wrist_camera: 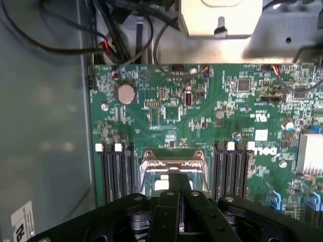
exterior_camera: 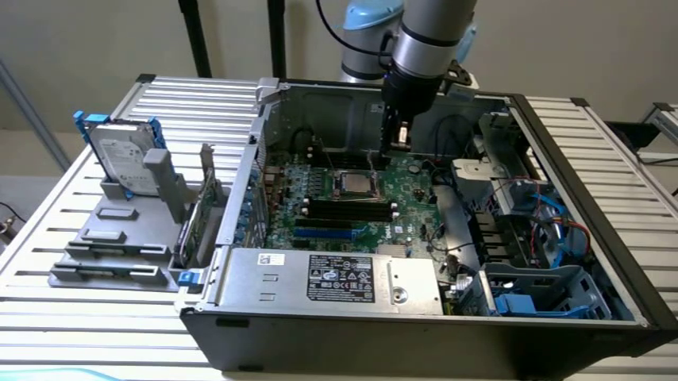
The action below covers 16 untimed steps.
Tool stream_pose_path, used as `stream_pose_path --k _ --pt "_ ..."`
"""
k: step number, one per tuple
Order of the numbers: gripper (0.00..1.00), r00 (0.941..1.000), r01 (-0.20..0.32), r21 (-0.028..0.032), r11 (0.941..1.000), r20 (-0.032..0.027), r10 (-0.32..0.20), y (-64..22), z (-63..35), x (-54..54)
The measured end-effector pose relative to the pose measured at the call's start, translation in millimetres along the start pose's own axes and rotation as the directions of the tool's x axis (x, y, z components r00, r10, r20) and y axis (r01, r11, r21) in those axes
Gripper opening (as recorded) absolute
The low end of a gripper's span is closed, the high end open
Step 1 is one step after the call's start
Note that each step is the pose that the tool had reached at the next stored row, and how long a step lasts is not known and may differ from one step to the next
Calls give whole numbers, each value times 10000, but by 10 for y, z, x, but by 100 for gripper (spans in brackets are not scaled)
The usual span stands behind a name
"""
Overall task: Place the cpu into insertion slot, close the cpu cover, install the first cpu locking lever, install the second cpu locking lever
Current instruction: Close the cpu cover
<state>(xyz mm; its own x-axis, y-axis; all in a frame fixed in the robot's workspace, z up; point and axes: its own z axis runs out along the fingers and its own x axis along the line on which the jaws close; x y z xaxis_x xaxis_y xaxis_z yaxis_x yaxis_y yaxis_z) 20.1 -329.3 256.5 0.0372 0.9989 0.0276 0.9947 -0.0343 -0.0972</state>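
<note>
Jaws together, nothing between them; gripper tips sit right over the near edge of the cover. In the exterior view the gripper hangs low over the board, just beside the far side of the slot. The cpu looks seated in the slot, a pale square inside the silvery rim. Cannot tell if the cover is fully flat or if either lever is latched. Judged step: placing is done, and the closed tips are working the cover or a lever as a pusher, not a grasp. That push calls for tips on thin metal only, staying off the chip and the black memory slots on both sides of the socket. Containers: the open case holds the board, a grey power supply along its near wall, blue cables and a drive cage at the exterior view's right. Outside the case, on the slatted table, a hard drive stands in a grey rack at the exterior view's left.
</note>
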Motion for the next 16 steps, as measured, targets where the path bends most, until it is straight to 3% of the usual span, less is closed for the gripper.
stream_pose_path --k 10,13,16 --pt "11 10000 -6 629 9980 23 4 -178 31 -9" --pt "11 10000 2 762 9971 30 -4 -229 50 -12" --pt "11 10000 14 841 9965 32 -17 -289 80 -16"
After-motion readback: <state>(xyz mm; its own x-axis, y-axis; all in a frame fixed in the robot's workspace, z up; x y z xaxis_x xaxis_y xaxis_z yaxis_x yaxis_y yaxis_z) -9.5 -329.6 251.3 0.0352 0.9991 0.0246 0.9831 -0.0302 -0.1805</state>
